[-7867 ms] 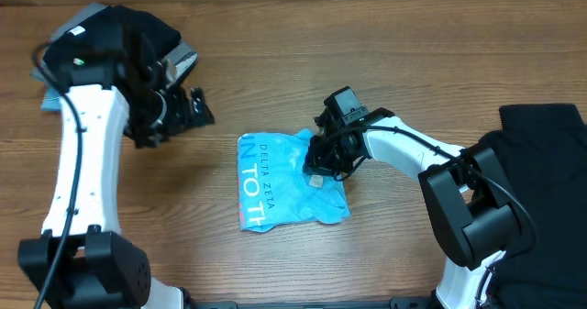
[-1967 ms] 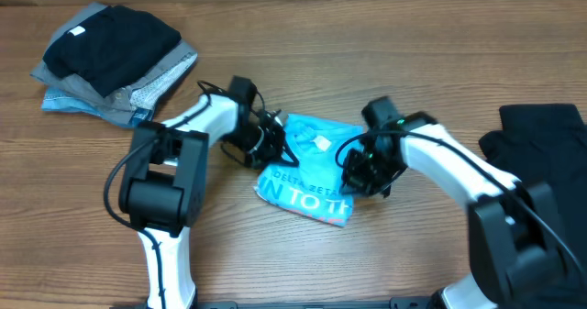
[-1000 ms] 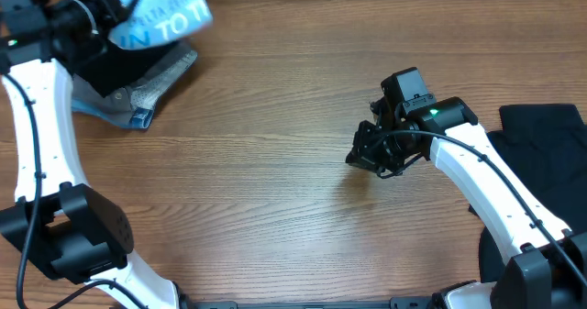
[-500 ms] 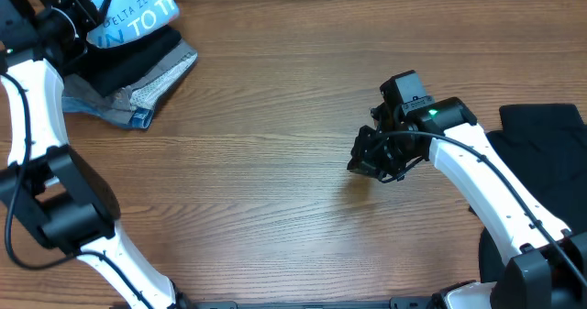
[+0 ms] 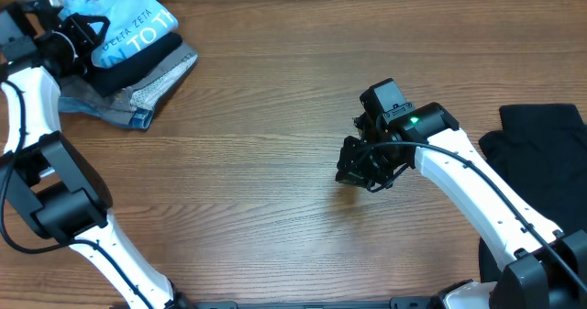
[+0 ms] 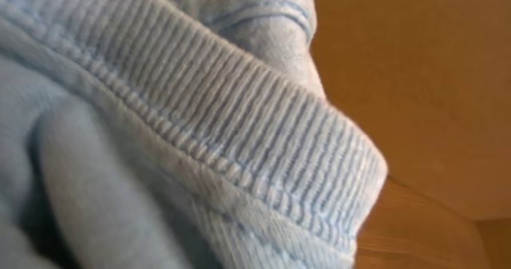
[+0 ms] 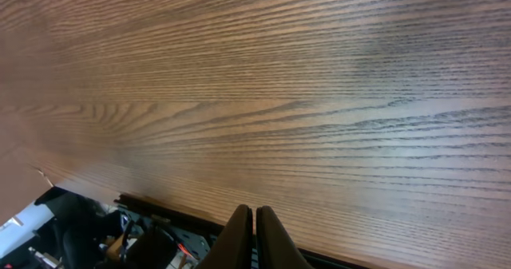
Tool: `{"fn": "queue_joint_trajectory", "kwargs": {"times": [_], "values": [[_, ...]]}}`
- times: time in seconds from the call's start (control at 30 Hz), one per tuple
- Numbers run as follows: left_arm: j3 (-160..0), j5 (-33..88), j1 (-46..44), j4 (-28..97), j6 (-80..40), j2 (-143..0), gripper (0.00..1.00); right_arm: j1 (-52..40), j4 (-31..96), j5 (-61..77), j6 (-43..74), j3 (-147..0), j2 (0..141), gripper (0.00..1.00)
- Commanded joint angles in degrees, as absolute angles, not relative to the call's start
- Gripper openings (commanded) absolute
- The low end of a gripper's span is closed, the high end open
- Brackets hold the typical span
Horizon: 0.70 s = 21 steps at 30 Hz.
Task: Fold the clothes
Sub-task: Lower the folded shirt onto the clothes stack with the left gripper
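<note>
The folded sky-blue T-shirt (image 5: 133, 27) with white lettering lies on top of a pile of folded clothes (image 5: 151, 82) at the table's far left corner. My left gripper (image 5: 69, 29) is at the shirt's left edge, with fabric bunched around it. The shirt's ribbed collar (image 6: 239, 133) fills the left wrist view and hides the fingers, so the jaws' state does not show. My right gripper (image 5: 358, 171) hovers over bare wood near the table's middle. In the right wrist view the right gripper (image 7: 254, 237) is shut with nothing in it.
A black garment (image 5: 541, 153) lies unfolded at the right edge of the table. The pile under the shirt holds a black piece (image 5: 138, 57) and grey and blue pieces. The table's front edge (image 7: 160, 209) shows under the right wrist.
The left arm has brought the blue shirt down from the air onto the pile at the far left. The right arm has drifted slightly left, still shut.
</note>
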State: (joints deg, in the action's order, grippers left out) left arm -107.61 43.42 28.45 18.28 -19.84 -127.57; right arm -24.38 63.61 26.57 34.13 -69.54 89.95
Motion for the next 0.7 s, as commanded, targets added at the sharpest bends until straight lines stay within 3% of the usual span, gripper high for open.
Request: {"fn": "queue_joint_trajectory", "kwargs": {"times": [0.0, 0.07, 0.23, 0.5, 0.67], "values": [[-109.25, 47.44, 31.4, 18.44, -24.27, -127.37, 0.28, -24.43, 63.29, 25.89, 34.48, -70.3, 89.58, 0.07], [-109.45, 49.06, 32.69, 18.5, -24.97, -127.37, 0.39, -24.43, 63.31, 25.91, 34.48, -70.3, 89.58, 0.07], [-109.78, 52.42, 35.2, 19.05, -25.26, -126.28, 0.57, -24.43, 63.29, 25.85, 34.48, -70.3, 89.58, 0.07], [-109.78, 52.8, 34.52, 29.8, -13.69, -123.2, 0.61, -24.43, 62.89, 25.5, 34.46, -70.3, 89.58, 0.07], [-109.75, 39.59, 31.05, 38.48, -6.46, -123.31, 0.61, -24.43, 62.04, 25.5, 34.46, -70.3, 89.58, 0.07]]}}
